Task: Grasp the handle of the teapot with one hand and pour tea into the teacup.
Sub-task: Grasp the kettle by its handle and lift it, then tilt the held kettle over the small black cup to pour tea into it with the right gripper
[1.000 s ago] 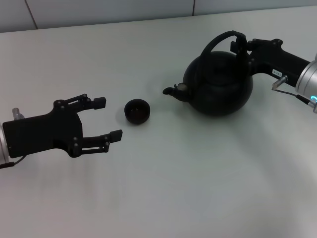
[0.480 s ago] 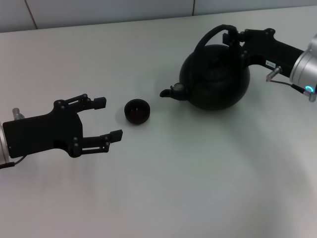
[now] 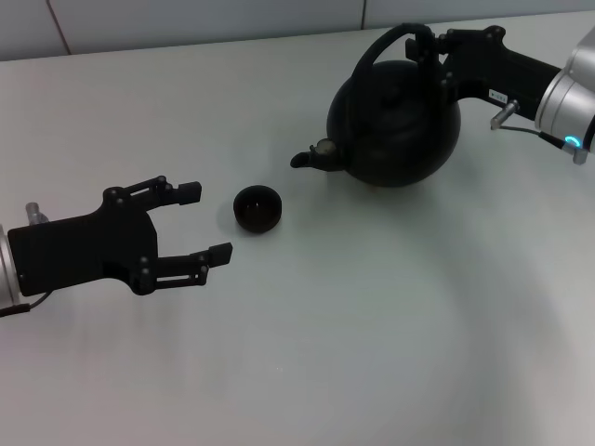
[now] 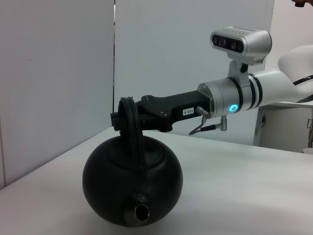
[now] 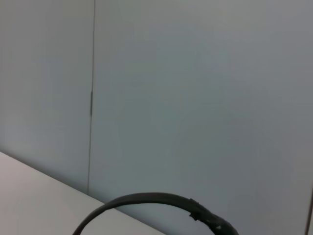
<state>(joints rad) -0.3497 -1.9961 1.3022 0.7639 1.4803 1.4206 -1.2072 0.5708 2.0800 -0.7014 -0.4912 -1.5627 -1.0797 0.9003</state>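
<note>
The black teapot (image 3: pixel 395 125) hangs in the air at the back right, its spout (image 3: pixel 311 158) pointing left toward the teacup. My right gripper (image 3: pixel 429 48) is shut on the top of the arched handle (image 3: pixel 386 46). The left wrist view shows the teapot (image 4: pixel 132 188) lifted off the table, handle (image 4: pixel 132 122) clamped by the right gripper (image 4: pixel 124 120). The small dark teacup (image 3: pixel 257 207) stands on the table left of the spout and lower. My left gripper (image 3: pixel 206 221) rests open at the left, fingertips just short of the cup. Only a strip of handle (image 5: pixel 146 200) shows in the right wrist view.
The white table (image 3: pixel 372 325) stretches around both objects. A grey wall (image 3: pixel 186 19) runs along its far edge.
My right gripper has lifted the teapot up and slightly left, so the spout now rides higher and nearer the cup. The left arm and the cup have not moved.
</note>
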